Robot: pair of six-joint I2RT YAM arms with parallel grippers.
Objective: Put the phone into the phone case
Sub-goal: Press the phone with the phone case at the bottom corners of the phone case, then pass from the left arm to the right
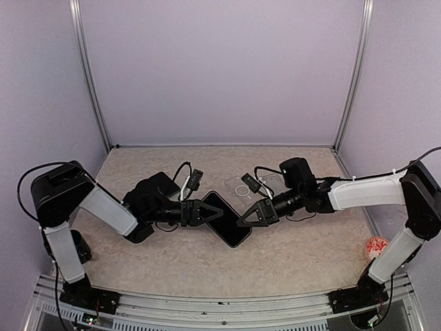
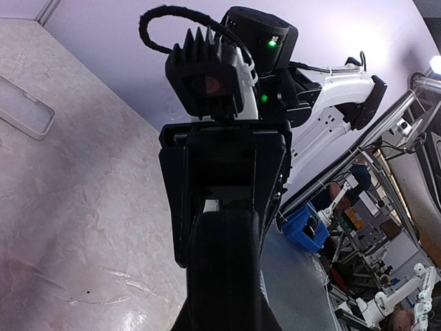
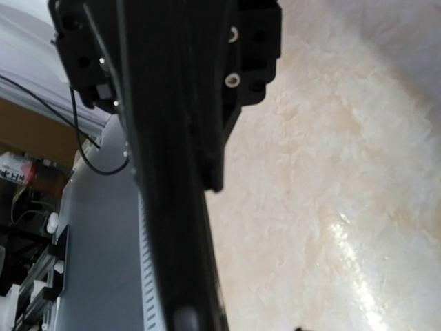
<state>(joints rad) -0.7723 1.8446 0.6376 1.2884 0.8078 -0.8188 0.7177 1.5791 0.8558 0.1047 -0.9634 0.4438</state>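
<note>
The phone (image 1: 226, 219) is a black slab held in my left gripper at the table's middle, slanting from upper left to lower right. My left gripper (image 1: 205, 211) is shut on its left end and my right gripper (image 1: 247, 222) is closing on its right end. In the left wrist view the phone (image 2: 227, 276) runs away to the right gripper's body (image 2: 227, 158). In the right wrist view the phone (image 3: 172, 227) shows edge-on. The clear phone case (image 1: 247, 187) with its white ring lies flat just behind the right gripper; it also shows in the left wrist view (image 2: 24, 107).
A round red-and-white object (image 1: 377, 247) lies at the table's right edge by the right arm's base. Cables loop above both wrists. Pale walls and metal posts close off the back and sides of the beige table (image 1: 296, 255).
</note>
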